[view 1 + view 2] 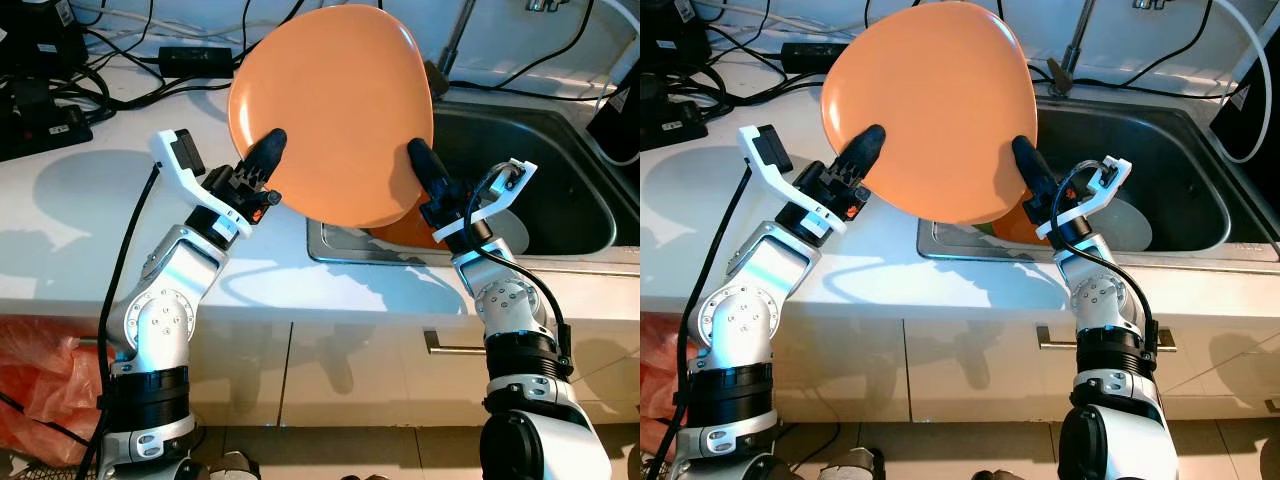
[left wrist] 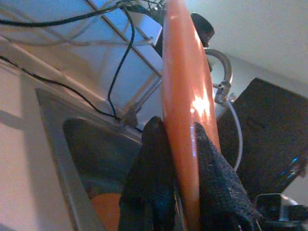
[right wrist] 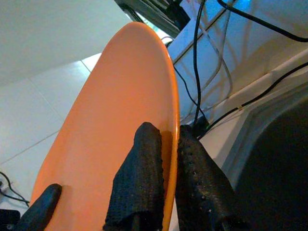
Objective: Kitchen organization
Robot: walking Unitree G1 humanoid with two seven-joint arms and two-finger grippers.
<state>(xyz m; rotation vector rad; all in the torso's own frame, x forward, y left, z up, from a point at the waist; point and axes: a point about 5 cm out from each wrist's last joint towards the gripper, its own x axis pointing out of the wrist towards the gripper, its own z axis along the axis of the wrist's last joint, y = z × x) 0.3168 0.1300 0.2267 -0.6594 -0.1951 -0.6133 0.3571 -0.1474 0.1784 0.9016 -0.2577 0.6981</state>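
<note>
A large orange plate is held up on edge above the counter, tilted over the left rim of the sink. My left gripper is shut on the plate's left edge, one finger on each face. At the plate's lower right edge my right gripper is shut on it too, pinching the rim. Below the plate, a second orange dish lies in the sink.
The steel sink has a grey round dish in it and a faucet base behind. Black cables and a power brick lie on the white counter at the back left. An orange bag sits on the floor.
</note>
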